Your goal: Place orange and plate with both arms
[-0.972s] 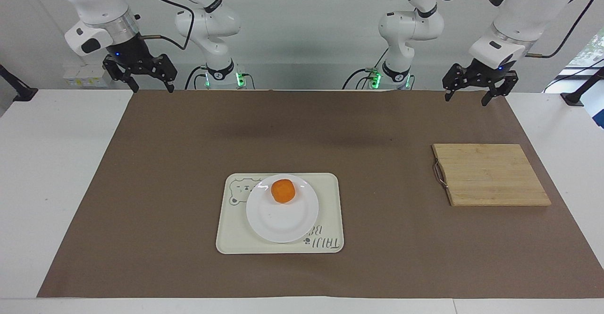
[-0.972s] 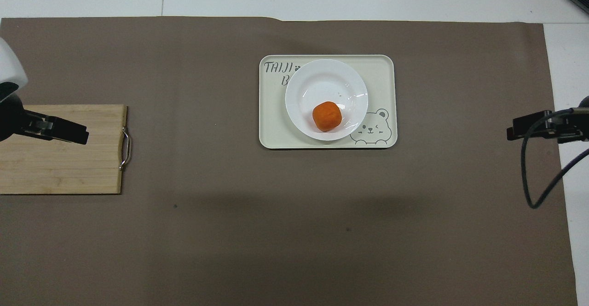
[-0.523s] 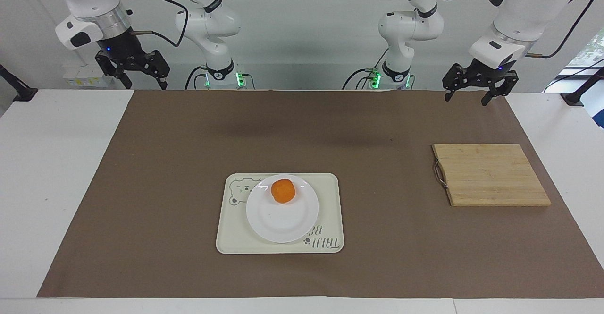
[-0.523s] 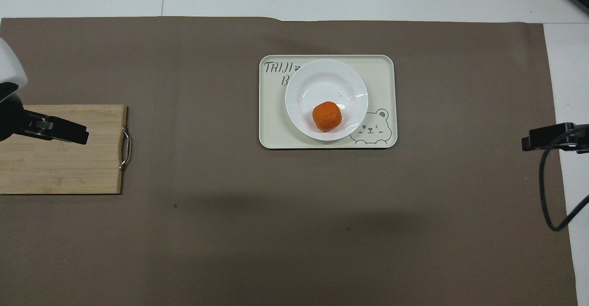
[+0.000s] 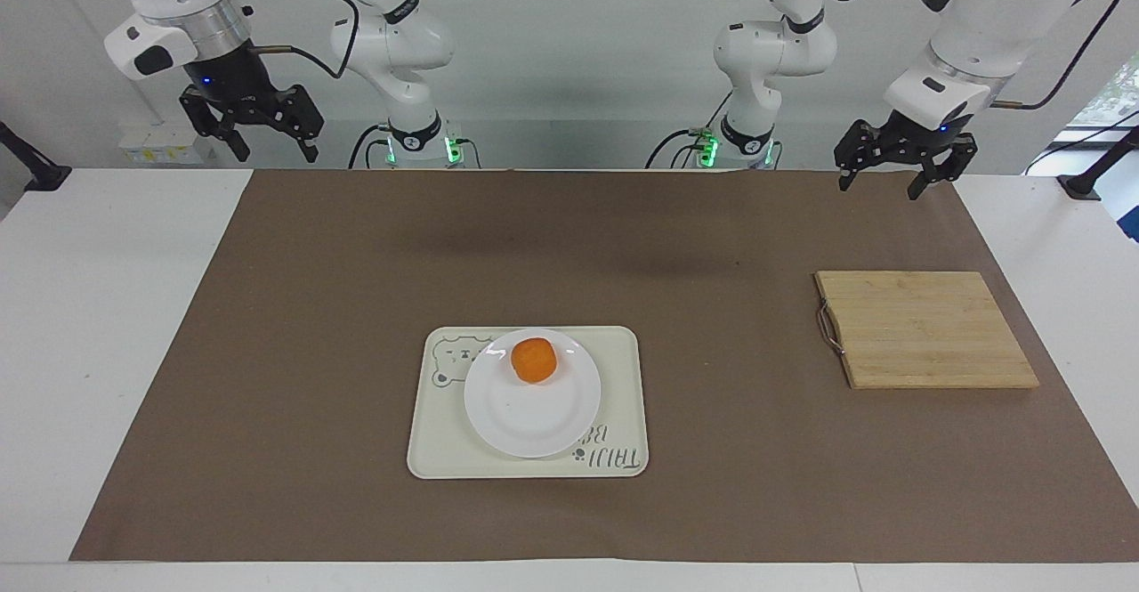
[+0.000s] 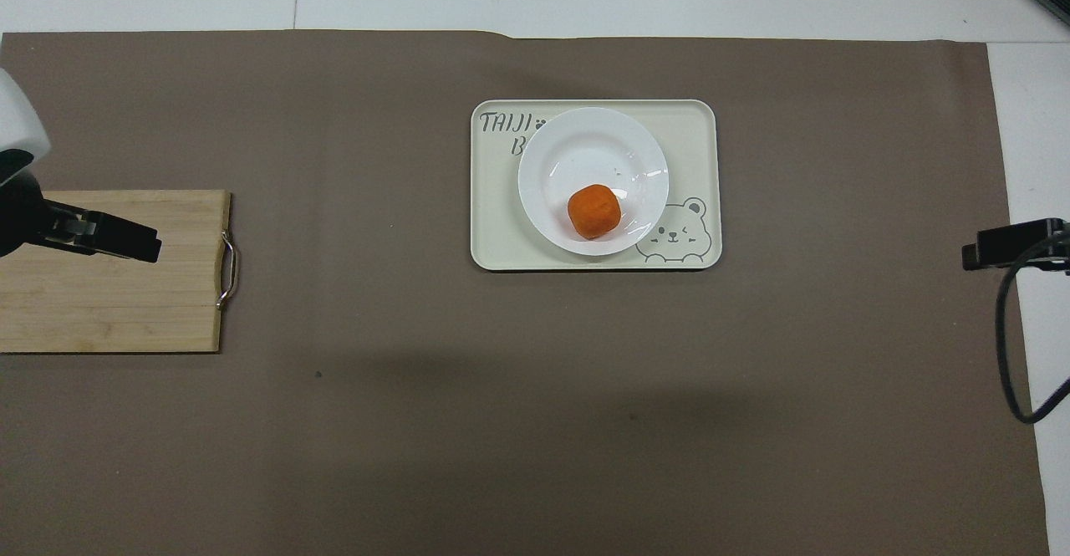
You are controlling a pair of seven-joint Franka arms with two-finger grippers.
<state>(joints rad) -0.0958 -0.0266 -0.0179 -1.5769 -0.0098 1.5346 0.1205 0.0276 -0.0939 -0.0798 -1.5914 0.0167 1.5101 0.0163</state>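
The orange [image 5: 534, 360] [image 6: 594, 211] rests on the white plate [image 5: 534, 418] [image 6: 598, 142], on the part of it nearer the robots. The plate stands on a cream tray [image 5: 618, 369] [image 6: 694, 134] in the middle of the brown mat. My left gripper [image 5: 878, 189] [image 6: 142, 245] hangs open and empty high over the left arm's end of the mat. My right gripper [image 5: 277, 156] [image 6: 985, 252] is raised, open and empty, over the right arm's end of the table near the mat's edge. Both are well apart from the plate.
A bamboo cutting board [image 5: 925, 329] [image 6: 109, 305] with a metal handle lies on the mat toward the left arm's end. The brown mat [image 5: 311, 352] covers most of the white table. A cable loops down from the right arm.
My right gripper has risen and drawn back toward its end of the table, away from the tray. The left gripper, orange and plate have not moved.
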